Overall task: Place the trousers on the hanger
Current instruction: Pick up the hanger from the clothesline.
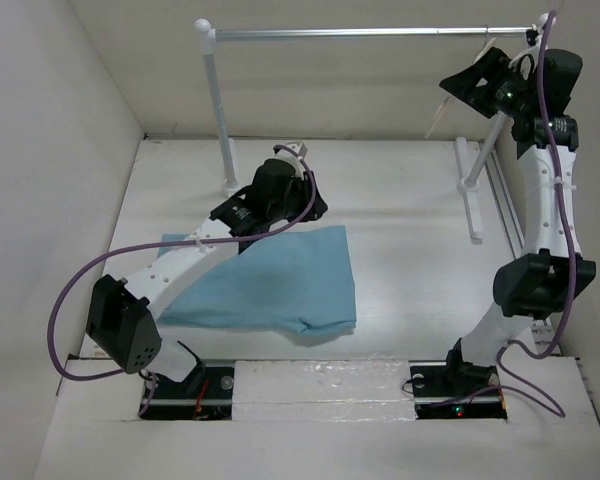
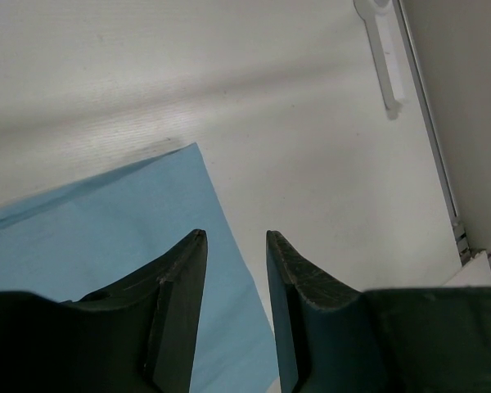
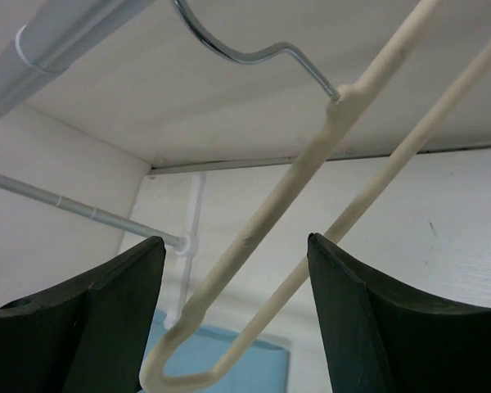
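Trousers [image 1: 270, 285] are laid flat on the white worktop [image 1: 400, 220]: light blue, soft, smooth cloth. Their straight edge is seen under the left pincer [image 2: 236, 237], which is held slightly spread and empty. The hanger [image 3: 288, 176], thin cream rods with a silver wire hook, is framed between the widely spread right pincer [image 3: 233, 241], ungripped, by the metal rail [image 1: 380, 33].

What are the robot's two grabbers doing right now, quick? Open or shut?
Left gripper: jaws open, holding nothing, over the trousers.
Right gripper: jaws wide open, the hanger between them, not clamped.
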Action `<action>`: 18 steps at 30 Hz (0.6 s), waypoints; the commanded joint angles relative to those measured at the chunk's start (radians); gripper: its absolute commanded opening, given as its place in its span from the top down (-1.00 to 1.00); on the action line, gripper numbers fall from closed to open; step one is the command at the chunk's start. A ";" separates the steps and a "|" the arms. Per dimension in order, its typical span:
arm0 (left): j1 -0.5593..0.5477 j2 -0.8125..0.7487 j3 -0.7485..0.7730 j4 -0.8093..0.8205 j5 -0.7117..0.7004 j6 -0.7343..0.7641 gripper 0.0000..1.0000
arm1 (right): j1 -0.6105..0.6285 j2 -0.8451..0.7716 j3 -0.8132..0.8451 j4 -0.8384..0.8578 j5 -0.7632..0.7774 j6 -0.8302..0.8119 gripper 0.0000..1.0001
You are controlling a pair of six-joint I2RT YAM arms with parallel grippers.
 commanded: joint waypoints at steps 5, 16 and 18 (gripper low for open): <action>-0.026 0.010 -0.016 0.025 -0.015 0.018 0.37 | 0.039 -0.088 -0.164 0.332 -0.017 0.162 -0.31; -0.026 0.015 -0.013 0.025 -0.011 0.004 0.36 | 0.048 -0.113 -0.230 0.422 -0.031 0.202 0.29; -0.026 0.018 -0.013 0.026 -0.008 0.003 0.36 | 0.048 -0.121 -0.233 0.429 -0.040 0.202 0.39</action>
